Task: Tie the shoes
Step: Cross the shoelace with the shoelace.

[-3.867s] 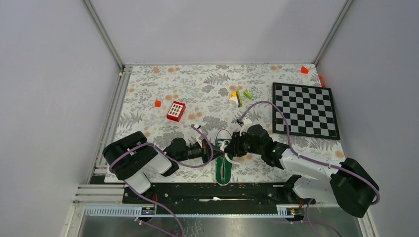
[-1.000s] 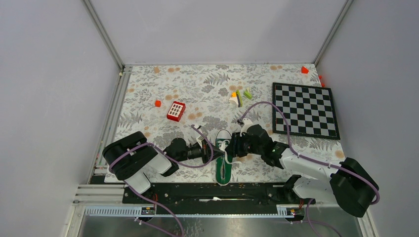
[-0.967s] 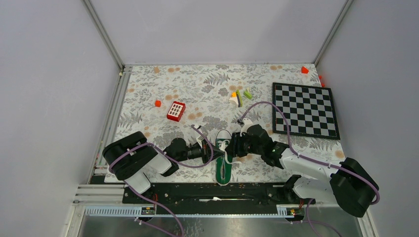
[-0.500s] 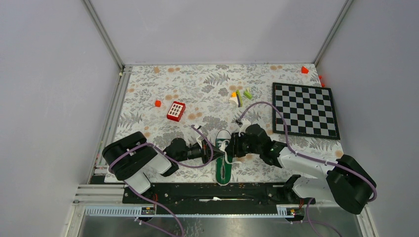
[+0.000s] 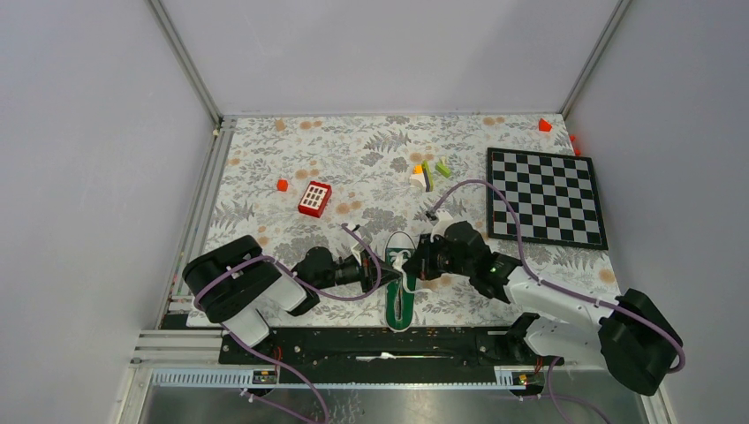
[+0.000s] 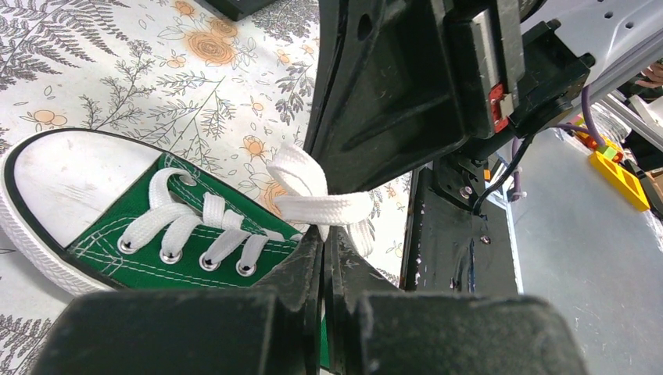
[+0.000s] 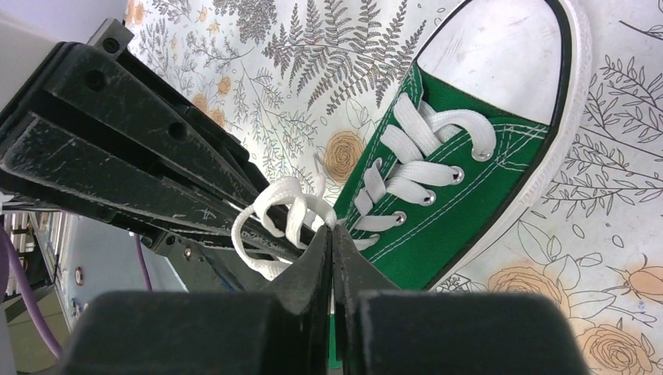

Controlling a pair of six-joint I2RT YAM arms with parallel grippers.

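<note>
Presently the left gripper (image 6: pixel 322 234), at the left flank of the shoe (image 5: pixel 399 302), is clenched on the laces (image 6: pixel 317 205). The shoe lies on the worktop (image 5: pixel 353 150), toe pointing away from the arm bases. At its right flank the right gripper (image 7: pixel 331 231) is pinched shut, apparently on the lace loops. Recommended: draw both sides apart evenly and low, so the shoe neither lifts nor skids.
</note>
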